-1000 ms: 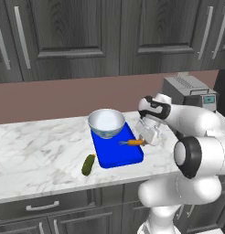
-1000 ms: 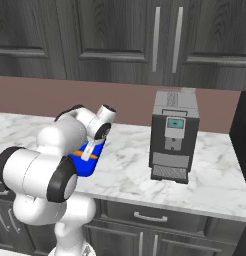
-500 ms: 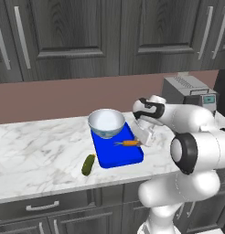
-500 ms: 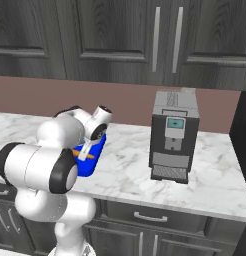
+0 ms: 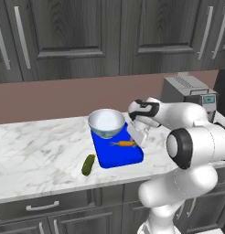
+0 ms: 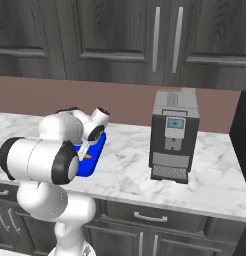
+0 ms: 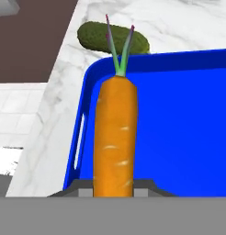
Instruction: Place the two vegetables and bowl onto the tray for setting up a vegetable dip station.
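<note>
One carrot (image 7: 115, 137), one cucumber (image 5: 88, 164), one bowl (image 5: 106, 122)

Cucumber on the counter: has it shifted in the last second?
No. The cucumber lies on the marble counter, apart from the tray's near left corner, as before.

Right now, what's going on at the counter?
The gripper is low over the tray, with the carrot held between its jaws. The bowl sits on the tray's far end. The cucumber lies on the counter beside the tray.
</note>
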